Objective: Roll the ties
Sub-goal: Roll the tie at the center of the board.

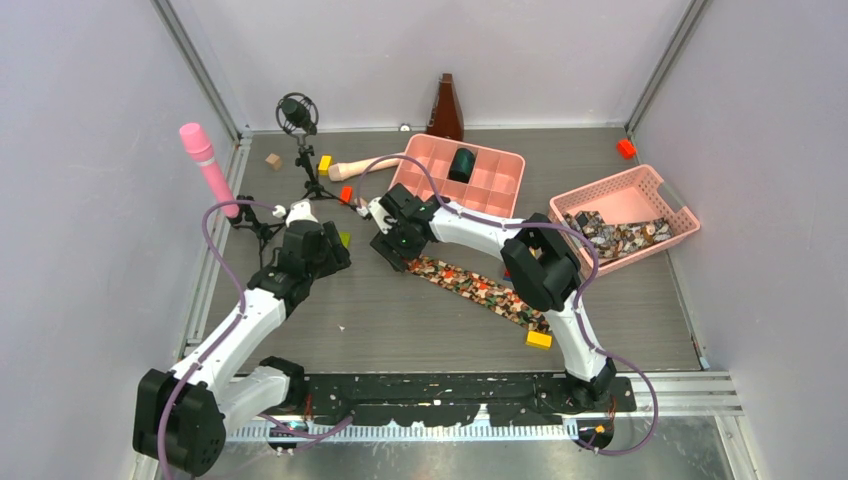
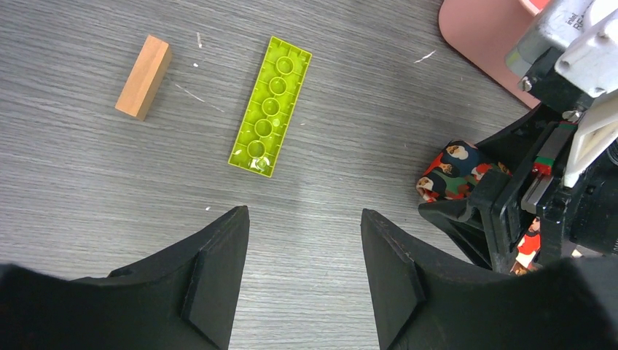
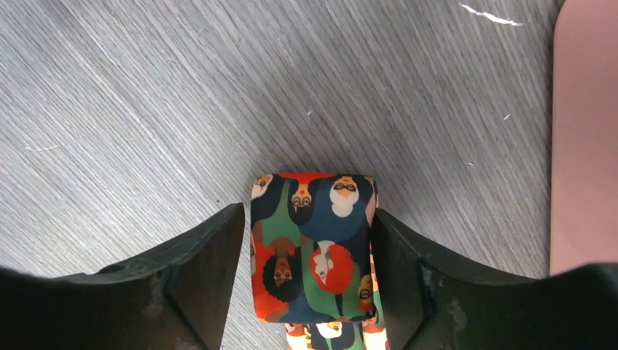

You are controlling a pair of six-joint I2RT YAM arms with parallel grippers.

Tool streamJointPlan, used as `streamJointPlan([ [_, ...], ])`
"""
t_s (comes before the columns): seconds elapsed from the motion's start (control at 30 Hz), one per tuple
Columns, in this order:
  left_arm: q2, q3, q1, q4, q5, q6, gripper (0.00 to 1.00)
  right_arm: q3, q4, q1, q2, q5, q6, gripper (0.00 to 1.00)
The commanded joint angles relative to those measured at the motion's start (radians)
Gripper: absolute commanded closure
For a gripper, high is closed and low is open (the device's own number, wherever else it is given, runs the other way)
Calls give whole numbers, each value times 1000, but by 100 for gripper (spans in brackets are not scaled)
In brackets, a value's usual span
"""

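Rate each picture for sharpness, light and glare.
Top external: soft even light, faint shadows, walls splay outward, print on the tie too small to read. Left wrist: the lime brick is sharp with small glints at its near end; the left gripper is featureless black. Right wrist: the tie's folded end is crisp, no glare; the right gripper is dark, little detail.

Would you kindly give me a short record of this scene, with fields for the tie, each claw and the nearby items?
tie: tie lies diagonally on the table, far end rolled up
rolled end: rolled end sits between the fingers of the right claw
right claw: straddles the roll; it is opening, not gripping
left claw: left claw open, empty, above the table
near left claw: green brick and wooden block, lying apart
other ties: other ties heaped in the pink basket
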Motion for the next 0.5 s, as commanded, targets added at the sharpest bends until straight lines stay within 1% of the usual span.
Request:
streamJointPlan([
  [0.0, 1, 0, 5, 32, 8, -3, 40, -6, 30, 8, -37, 23, 2, 28],
  [0.03, 2, 0, 5, 31, 8, -2, 40, -6, 31, 8, -40, 23, 3, 26],
  [0.2, 2, 0, 6, 29, 8, -3, 40, -17, 49, 8, -54, 22, 14, 21],
  [0.47, 6, 8, 8, 27, 8, -4, 38, -39, 121, 8, -120, 14, 75, 14],
])
